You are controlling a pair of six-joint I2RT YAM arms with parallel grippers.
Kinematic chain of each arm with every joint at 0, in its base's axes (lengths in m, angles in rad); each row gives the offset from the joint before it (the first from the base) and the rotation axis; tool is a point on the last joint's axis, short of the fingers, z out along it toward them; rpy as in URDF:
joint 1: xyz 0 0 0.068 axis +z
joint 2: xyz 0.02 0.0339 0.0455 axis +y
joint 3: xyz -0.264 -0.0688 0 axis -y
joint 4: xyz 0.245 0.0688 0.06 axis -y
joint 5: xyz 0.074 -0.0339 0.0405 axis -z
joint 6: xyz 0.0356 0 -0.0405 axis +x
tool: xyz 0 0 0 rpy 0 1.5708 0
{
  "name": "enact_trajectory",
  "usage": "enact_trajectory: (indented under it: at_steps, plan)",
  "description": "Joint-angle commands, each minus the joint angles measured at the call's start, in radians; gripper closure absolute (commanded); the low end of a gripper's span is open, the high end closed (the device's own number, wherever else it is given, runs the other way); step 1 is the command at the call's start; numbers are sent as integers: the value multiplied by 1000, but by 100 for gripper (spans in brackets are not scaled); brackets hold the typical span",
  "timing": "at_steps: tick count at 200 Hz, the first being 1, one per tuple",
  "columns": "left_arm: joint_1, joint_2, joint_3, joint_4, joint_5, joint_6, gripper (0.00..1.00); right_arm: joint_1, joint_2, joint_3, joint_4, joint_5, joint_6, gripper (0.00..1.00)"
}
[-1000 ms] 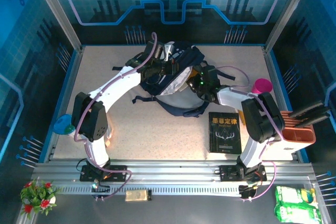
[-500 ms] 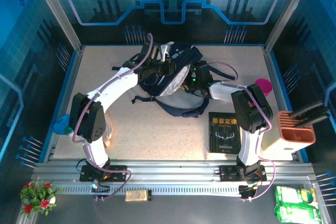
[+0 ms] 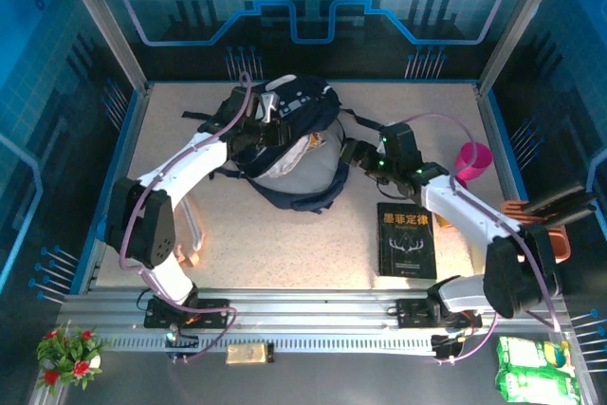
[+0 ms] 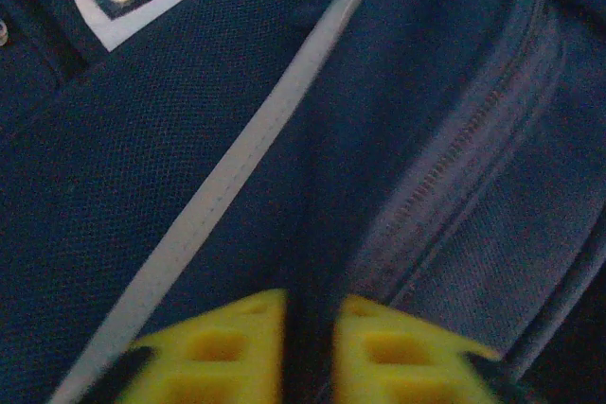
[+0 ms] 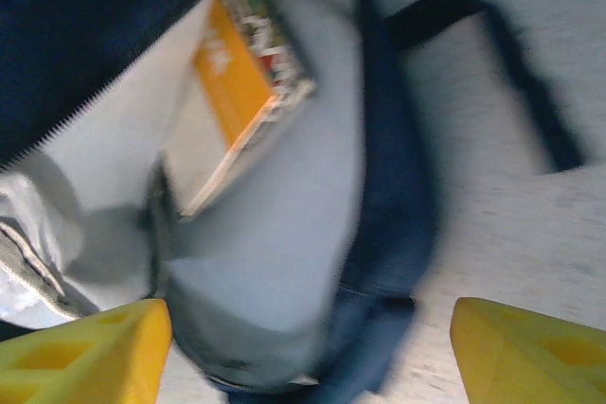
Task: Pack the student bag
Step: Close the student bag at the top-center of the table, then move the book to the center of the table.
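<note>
The right gripper (image 3: 353, 153) has backed away, jaws wide, leaving an orange book (image 5: 237, 92) inside the student bag (image 3: 299, 106) at the table's far side. The left gripper (image 4: 311, 347), narrow, pinches the bag's fabric, apparently steadying it.

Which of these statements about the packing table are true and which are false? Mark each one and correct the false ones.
1. The black book lies on the table, outside the student bag. True.
2. The right end effector is clamped on a strap. False: its fingers stand wide apart, holding nothing.
3. An orange-covered book shows inside the bag's open mouth. True.
4. The pink cup stands left of the bag. False: it stands to the bag's right.
5. The left end effector hangs over bare table. False: it is at the bag's navy fabric.
</note>
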Motion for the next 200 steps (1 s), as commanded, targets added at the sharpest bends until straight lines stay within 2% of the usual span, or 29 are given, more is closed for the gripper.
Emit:
enact_trajectory:
  at_steps: [1, 12, 42, 90, 117, 185, 200]
  plan:
    - [17, -67, -48, 9, 25, 16, 57, -3, -70, -42, -242, 183, -113, 20]
    - [15, -83, -75, 31, 56, -2, 46, -4, -96, -63, -289, 212, -115, 18]
    - [15, -130, -144, 79, 50, -66, 30, -1, -134, -116, -384, 232, -82, 16]
    - [15, -186, -197, 98, -20, -97, 4, 2, -103, -210, -353, 167, 10, 16]
    - [16, -194, -197, 97, -23, -100, 1, 5, -49, -229, -297, 139, 36, 16]
    - [1, -172, -181, 138, 179, -149, 1, 5, 141, -177, -178, 96, 108, 20]
    - [-20, -164, -174, 125, 191, -152, 1, 4, 195, -149, -126, 80, 126, 21]
